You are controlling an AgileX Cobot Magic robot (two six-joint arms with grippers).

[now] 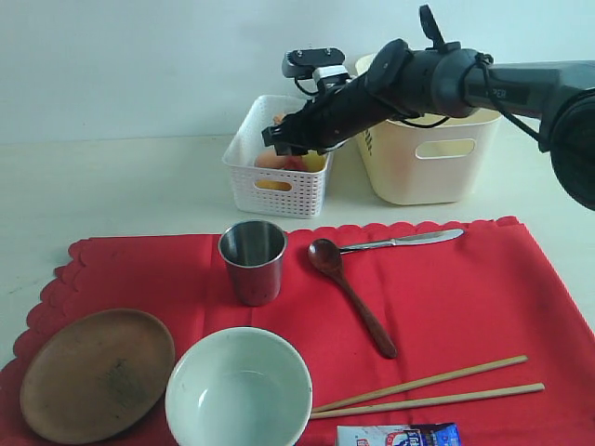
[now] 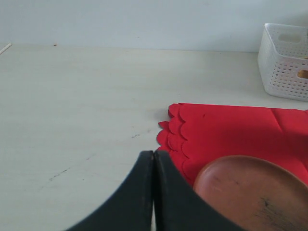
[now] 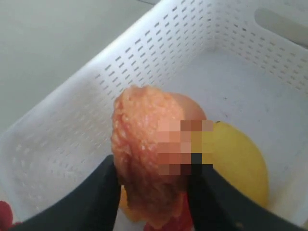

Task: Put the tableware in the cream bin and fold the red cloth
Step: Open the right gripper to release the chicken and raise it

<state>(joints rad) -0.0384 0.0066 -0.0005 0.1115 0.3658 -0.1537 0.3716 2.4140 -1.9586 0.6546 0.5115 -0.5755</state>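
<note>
The red cloth (image 1: 521, 279) lies flat on the table. On it rest the steel cup (image 1: 252, 260), wooden plate (image 1: 97, 373), pale bowl (image 1: 238, 390), dark spoon (image 1: 351, 293), knife (image 1: 404, 241) and two chopsticks (image 1: 437, 388). The cream bin (image 1: 428, 158) stands at the back right. My right gripper (image 1: 279, 135) hangs over the white basket (image 1: 274, 172), shut (image 3: 154, 168) on a pinkish-orange food piece (image 3: 139, 139). My left gripper (image 2: 154, 156) is shut and empty, raised beside the plate (image 2: 250, 192) at the cloth's scalloped corner (image 2: 231, 130). It is outside the exterior view.
The white perforated basket (image 3: 96, 110) holds a yellow lemon (image 3: 238, 163) and other food, and stands just left of the cream bin. A blue-and-white snack packet (image 1: 398, 435) lies at the cloth's front edge. The basket (image 2: 286, 62) also shows beyond the cloth.
</note>
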